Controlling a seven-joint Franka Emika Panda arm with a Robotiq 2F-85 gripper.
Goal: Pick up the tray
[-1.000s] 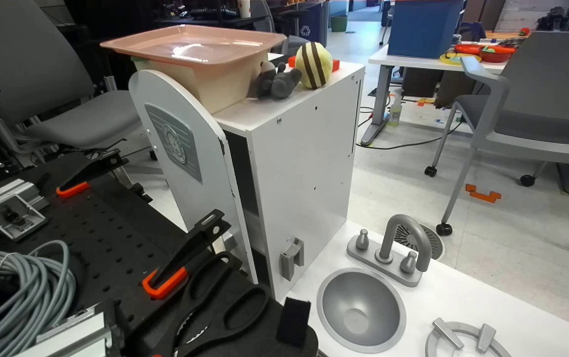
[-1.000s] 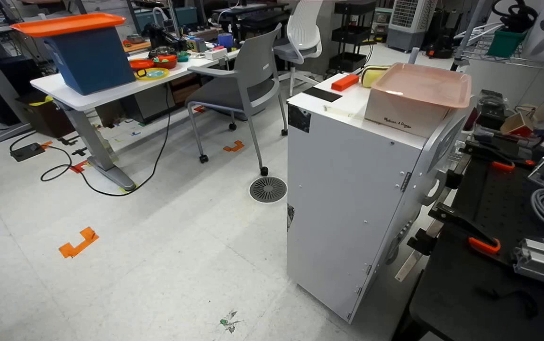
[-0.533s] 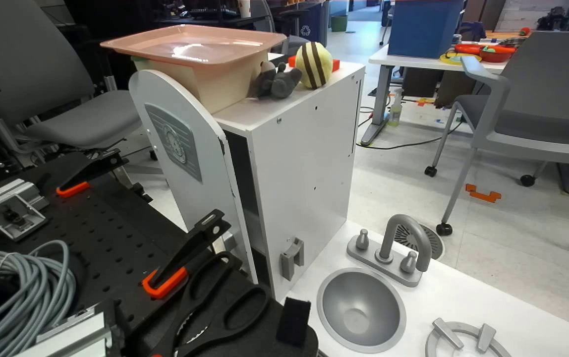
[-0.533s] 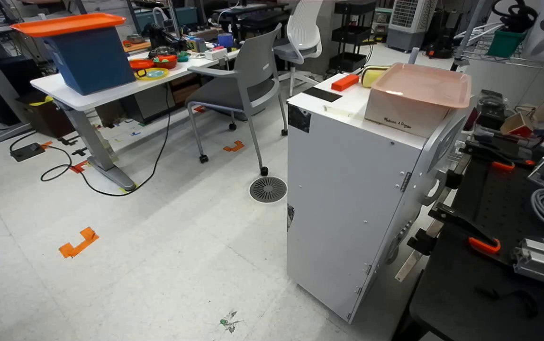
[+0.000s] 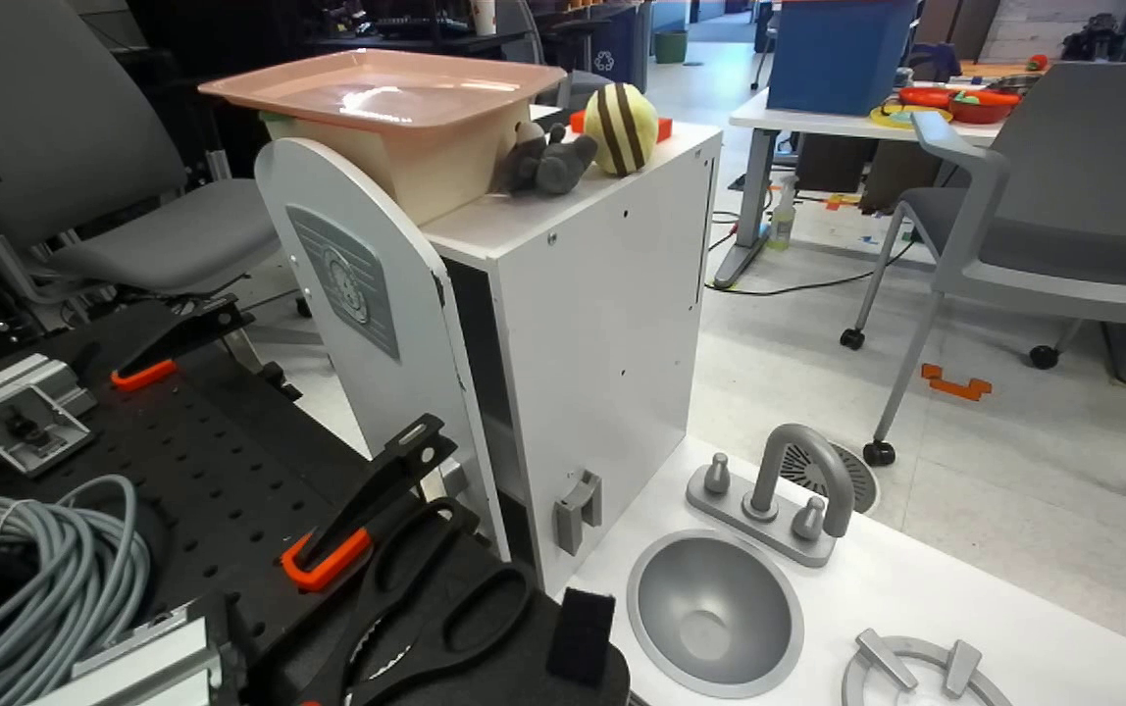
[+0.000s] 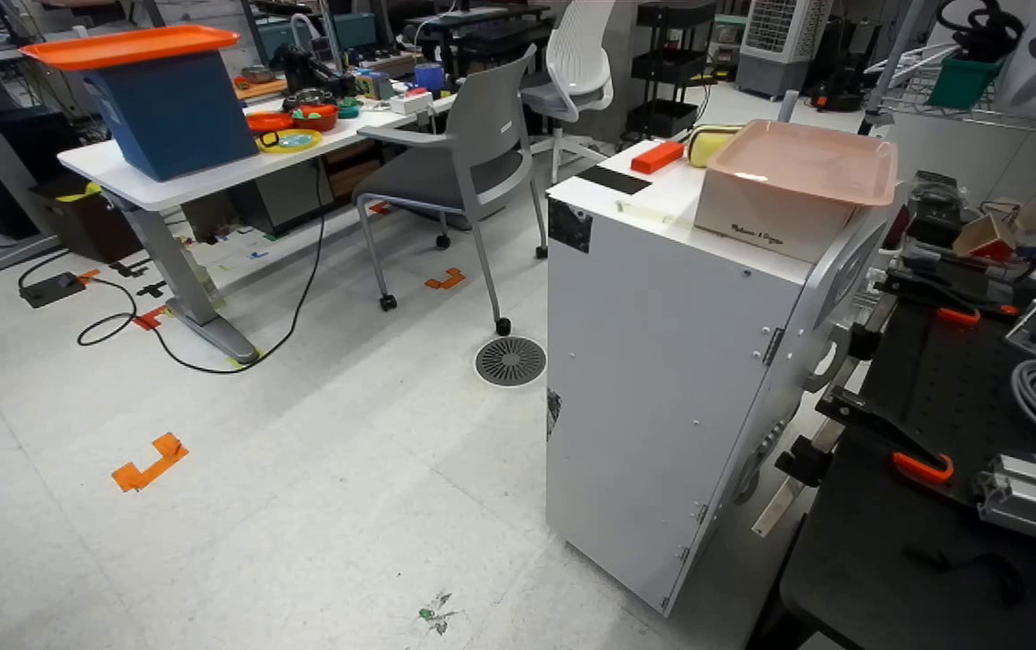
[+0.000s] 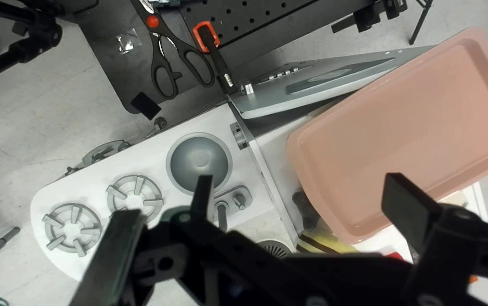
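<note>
We see the gripper [image 7: 297,191] close up in the wrist view, jaws spread wide. Beyond it, the salmon-pink tray [image 7: 405,131] rests atop a cream bin [image 5: 440,167] on a white cabinet [image 5: 612,294]; farther back, in an exterior view, a blue bin [image 5: 838,54] stands on a white table [image 5: 818,122].

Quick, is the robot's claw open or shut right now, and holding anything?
Gripper: open, holding nothing; the pink tray rests on the cream bin.
</note>
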